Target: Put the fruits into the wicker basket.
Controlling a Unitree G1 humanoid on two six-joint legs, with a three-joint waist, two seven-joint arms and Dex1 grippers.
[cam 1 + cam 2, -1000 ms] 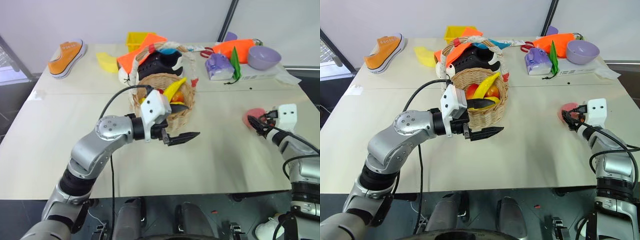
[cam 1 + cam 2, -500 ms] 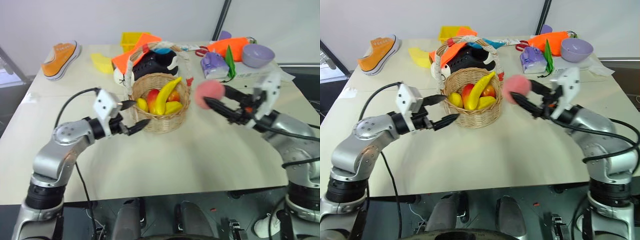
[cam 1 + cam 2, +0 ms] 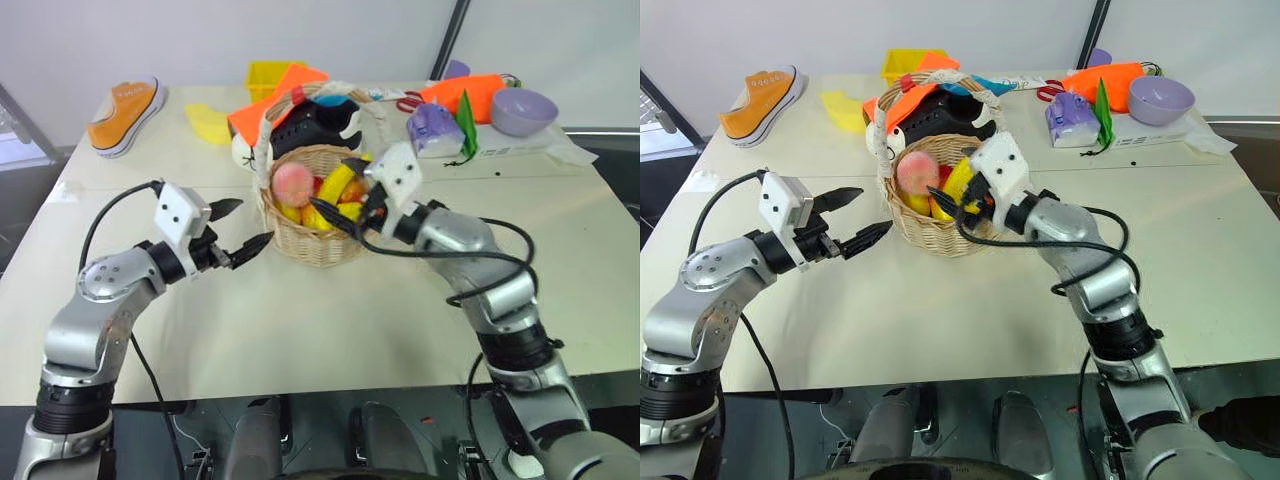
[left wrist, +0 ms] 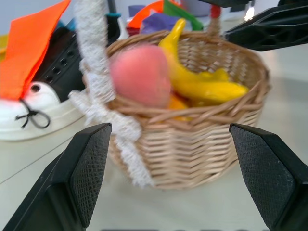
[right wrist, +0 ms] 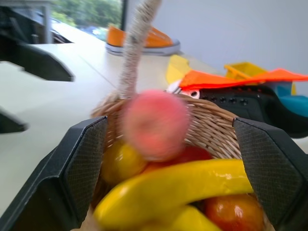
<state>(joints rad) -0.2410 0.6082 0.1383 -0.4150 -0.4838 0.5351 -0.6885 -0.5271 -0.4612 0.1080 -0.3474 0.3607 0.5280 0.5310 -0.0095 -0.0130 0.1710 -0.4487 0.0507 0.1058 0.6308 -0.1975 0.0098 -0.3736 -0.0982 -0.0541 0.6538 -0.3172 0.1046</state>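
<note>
The wicker basket [image 3: 322, 240] stands mid-table with its white-wrapped handle [image 4: 98, 82] arching over it. Inside lie a yellow banana [image 3: 340, 182], red-yellow fruit [image 5: 231, 211] and the pink peach [image 3: 293, 184], which rests on top at the basket's left side. My right gripper [image 3: 335, 188] is open over the basket's rim, its fingers [image 5: 269, 168] over the banana, just short of the peach and not touching it. Just left of the basket, my left gripper [image 3: 252, 224] is also open and empty, pointing at its wall.
Right behind the basket lie a black shoe [image 3: 315, 125] and an orange cloth [image 3: 275, 105], with a yellow bin [image 3: 268, 75] beyond. An orange sneaker [image 3: 128, 112] sits far left, a lavender bowl [image 3: 524, 110] and an orange carrot toy [image 3: 465, 95] far right.
My right gripper carried the peach from the table's right side over to the basket and opened; the peach now lies in the basket. My left gripper swung left, off the basket's front.
</note>
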